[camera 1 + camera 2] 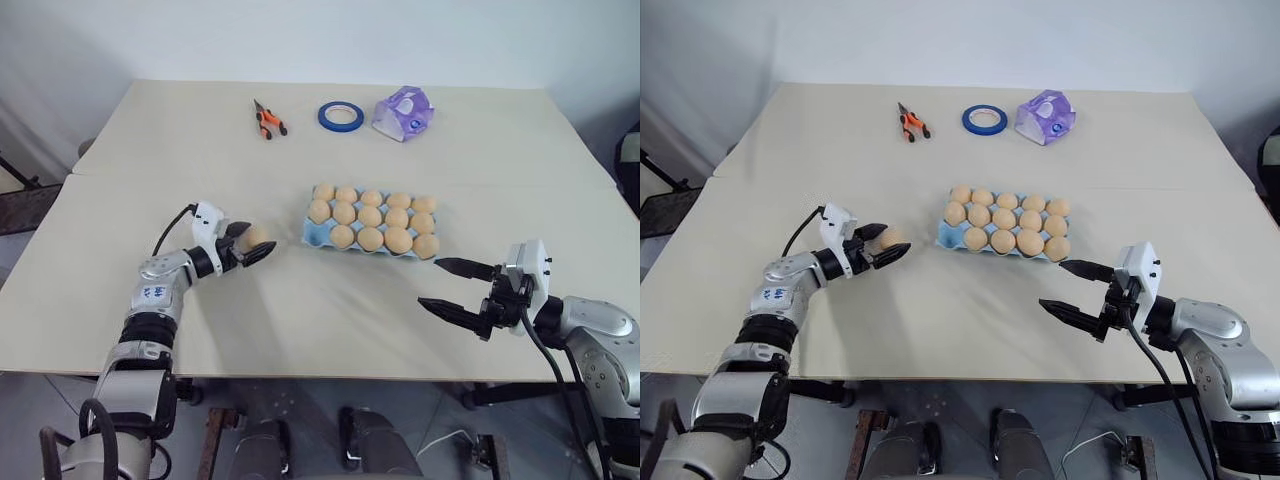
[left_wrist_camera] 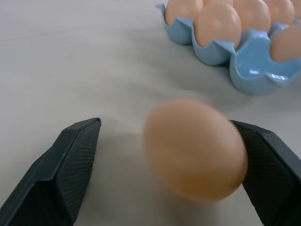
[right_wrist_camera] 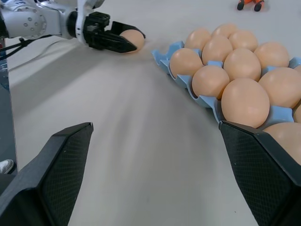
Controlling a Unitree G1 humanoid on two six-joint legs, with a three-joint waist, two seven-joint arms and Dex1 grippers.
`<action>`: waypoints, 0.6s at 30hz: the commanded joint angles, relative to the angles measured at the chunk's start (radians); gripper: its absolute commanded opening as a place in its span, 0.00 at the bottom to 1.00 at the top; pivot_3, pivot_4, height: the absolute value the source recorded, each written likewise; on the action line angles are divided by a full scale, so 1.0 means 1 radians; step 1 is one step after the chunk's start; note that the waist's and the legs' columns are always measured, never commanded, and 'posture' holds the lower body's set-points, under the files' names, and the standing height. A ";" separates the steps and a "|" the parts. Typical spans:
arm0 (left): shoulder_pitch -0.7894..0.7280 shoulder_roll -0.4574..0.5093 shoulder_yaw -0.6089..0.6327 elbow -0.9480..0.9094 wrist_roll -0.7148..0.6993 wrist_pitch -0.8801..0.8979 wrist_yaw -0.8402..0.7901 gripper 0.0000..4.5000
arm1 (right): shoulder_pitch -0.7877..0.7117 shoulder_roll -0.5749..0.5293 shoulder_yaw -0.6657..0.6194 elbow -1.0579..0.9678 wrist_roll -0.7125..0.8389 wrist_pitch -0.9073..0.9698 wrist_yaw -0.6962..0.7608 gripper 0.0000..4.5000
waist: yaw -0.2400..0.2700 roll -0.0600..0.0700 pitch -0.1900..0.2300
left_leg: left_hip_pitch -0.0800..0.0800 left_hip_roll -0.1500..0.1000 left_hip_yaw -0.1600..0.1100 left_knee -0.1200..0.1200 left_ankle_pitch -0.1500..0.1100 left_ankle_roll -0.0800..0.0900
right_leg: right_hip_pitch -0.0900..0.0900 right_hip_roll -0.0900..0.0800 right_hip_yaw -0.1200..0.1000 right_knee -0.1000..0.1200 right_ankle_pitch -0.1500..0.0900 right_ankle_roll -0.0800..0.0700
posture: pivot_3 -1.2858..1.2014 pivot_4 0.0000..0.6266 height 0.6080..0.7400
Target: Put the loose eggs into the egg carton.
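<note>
One loose egg [image 1: 258, 237], tan-orange, lies left of the egg carton [image 1: 317, 236], between the fingers of my left gripper [image 1: 258, 240]. That gripper is open. In the left wrist view the egg [image 2: 195, 148] touches one finger and stands apart from the other. The light blue carton holds several eggs, and its front left cup is bare [image 2: 256, 70]. To the carton's front right, my right gripper [image 1: 430, 282] hangs open above the table with nothing between its fingers.
At the table's far side lie orange-handled pliers [image 1: 268, 120], a blue tape roll [image 1: 341, 116] and a purple-and-white packet [image 1: 403, 112]. The table's front edge runs well short of both grippers.
</note>
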 commanded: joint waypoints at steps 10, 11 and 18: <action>-0.120 -0.030 -0.008 0.062 0.024 -0.077 -0.057 0.53 | 0.017 -0.001 -0.035 -0.036 0.007 -0.022 -0.025 1.00 | 0.002 0.000 0.000 | 0.000 0.000 0.000 0.001 0.000 0.000 | 0.000 0.000 0.000 0.001 0.000 0.000 | 0.52 0.24 1.00; -0.135 -0.039 -0.013 0.047 0.021 -0.066 -0.070 0.53 | 0.019 0.000 -0.036 -0.039 0.008 -0.021 -0.028 1.00 | 0.002 0.000 0.000 | 0.000 0.000 0.000 0.001 0.000 0.000 | 0.000 0.000 0.000 0.001 0.000 0.000 | 0.52 0.24 1.00; -0.222 -0.127 -0.062 0.026 0.029 -0.047 -0.141 0.53 | 0.023 0.004 -0.035 -0.046 0.005 -0.027 -0.045 1.00 | 0.020 -0.001 0.000 | -0.001 0.000 0.000 0.003 0.000 0.001 | 0.000 0.001 0.000 0.001 0.000 0.001 | 0.52 0.24 1.00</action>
